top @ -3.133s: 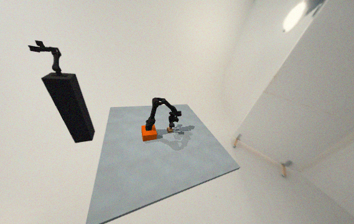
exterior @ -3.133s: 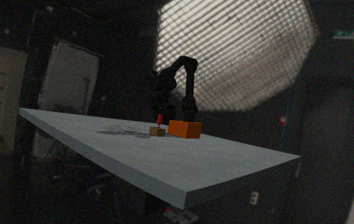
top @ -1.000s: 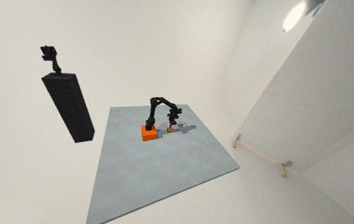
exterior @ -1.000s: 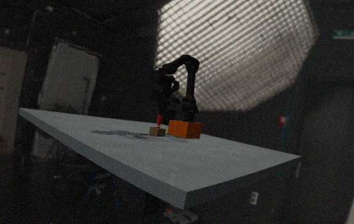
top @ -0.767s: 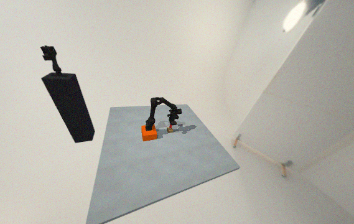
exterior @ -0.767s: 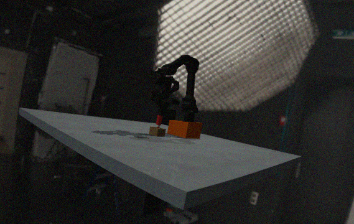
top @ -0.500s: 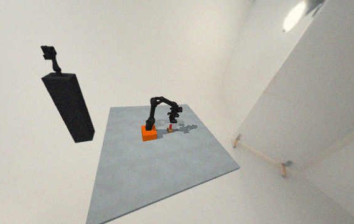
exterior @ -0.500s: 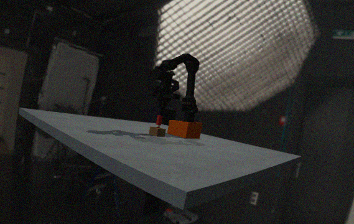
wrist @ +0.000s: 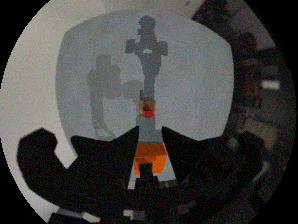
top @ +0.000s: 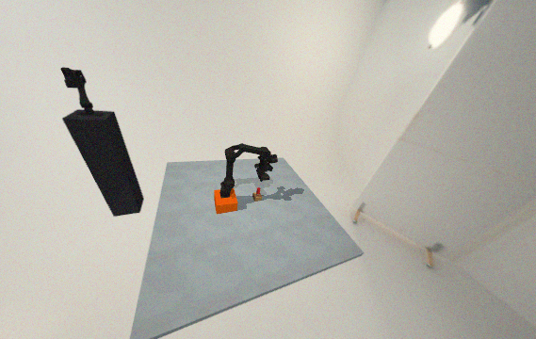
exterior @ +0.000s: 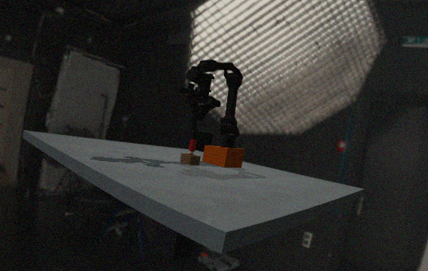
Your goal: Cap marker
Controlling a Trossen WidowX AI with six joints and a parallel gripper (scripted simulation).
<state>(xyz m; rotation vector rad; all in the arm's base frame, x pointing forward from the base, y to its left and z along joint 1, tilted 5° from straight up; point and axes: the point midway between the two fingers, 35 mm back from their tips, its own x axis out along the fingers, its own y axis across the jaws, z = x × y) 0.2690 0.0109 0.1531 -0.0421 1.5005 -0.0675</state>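
Observation:
The red cap point(top: 258, 190) point(exterior: 192, 145) point(wrist: 148, 112) stands upright over the tan holder block point(top: 257, 198) point(exterior: 189, 159) point(wrist: 143, 105). A thin pale strip of the marker point(exterior: 191, 153) shows between cap and block in the exterior view; the rest of the marker is hidden. Whether the cap is fully seated cannot be told. My gripper point(top: 263, 179) point(exterior: 200, 138) point(wrist: 150, 128) is partly open and empty, pointing down. It is above the cap's level in the top view. In the wrist view the cap lies beyond the fingertips, with nothing between them.
The arm's orange base block point(top: 225, 203) point(exterior: 223, 156) point(wrist: 151, 150) stands beside the holder on the grey table point(top: 211, 254) point(exterior: 198, 199) point(wrist: 200, 75). A tall black pedestal point(top: 105, 162) bearing a dark arm-like shape stands off the table in the top view. Arm shadows fall across the table.

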